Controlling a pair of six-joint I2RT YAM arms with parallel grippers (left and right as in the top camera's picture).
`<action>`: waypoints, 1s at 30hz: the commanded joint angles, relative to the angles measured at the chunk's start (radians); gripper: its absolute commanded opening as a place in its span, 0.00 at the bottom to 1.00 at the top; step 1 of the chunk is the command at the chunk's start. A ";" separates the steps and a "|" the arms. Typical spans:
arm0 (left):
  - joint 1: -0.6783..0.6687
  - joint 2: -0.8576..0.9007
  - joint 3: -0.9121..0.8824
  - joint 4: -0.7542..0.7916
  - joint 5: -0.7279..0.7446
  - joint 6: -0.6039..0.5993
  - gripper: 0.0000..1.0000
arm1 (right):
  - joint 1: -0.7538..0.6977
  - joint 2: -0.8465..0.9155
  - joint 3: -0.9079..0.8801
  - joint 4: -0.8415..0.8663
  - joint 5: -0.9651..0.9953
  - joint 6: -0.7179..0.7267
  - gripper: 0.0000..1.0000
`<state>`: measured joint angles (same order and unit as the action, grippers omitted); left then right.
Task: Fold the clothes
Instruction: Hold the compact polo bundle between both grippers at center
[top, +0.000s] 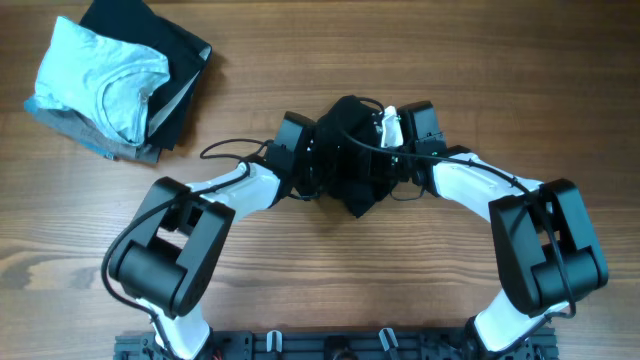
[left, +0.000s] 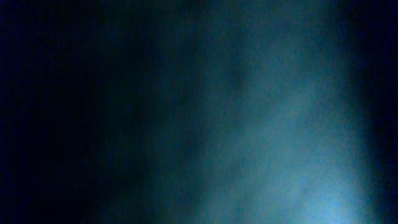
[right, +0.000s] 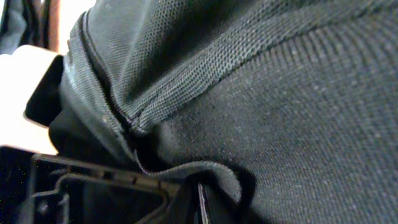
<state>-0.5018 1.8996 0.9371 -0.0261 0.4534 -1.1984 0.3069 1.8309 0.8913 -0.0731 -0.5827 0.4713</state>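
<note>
While black T-shirt bunches between both | left tool pinching it | right tool pinching it

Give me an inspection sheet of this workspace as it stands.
Surface: wooden table, grain running left to right.
Job's things: black T-shirt bunched in a heap between both grippers, not yet folded.
Clutter: folded pile at the far left: light blue shirt atop a grey garment and a dark garment.
Grippers: left gripper and right gripper both shut on the black T-shirt; cloth smothers the left wrist view.
Cables: black cables loop beside each wrist.
Surroundings: black rail at the arms' bases; nothing else seen.
</note>
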 joint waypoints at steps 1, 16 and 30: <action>0.062 0.096 -0.055 -0.119 -0.122 0.075 0.04 | -0.024 -0.016 0.000 -0.059 -0.079 0.006 0.04; 0.431 0.051 -0.024 -0.300 0.035 0.633 0.13 | -0.058 -0.385 0.000 -0.209 -0.157 -0.077 0.05; 0.456 0.024 -0.015 -0.260 0.182 0.469 1.00 | -0.058 -0.381 0.000 -0.231 -0.080 -0.078 0.06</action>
<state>-0.0528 1.8668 0.9684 -0.2955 0.7498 -0.6247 0.2478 1.4490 0.8898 -0.3035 -0.7258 0.4141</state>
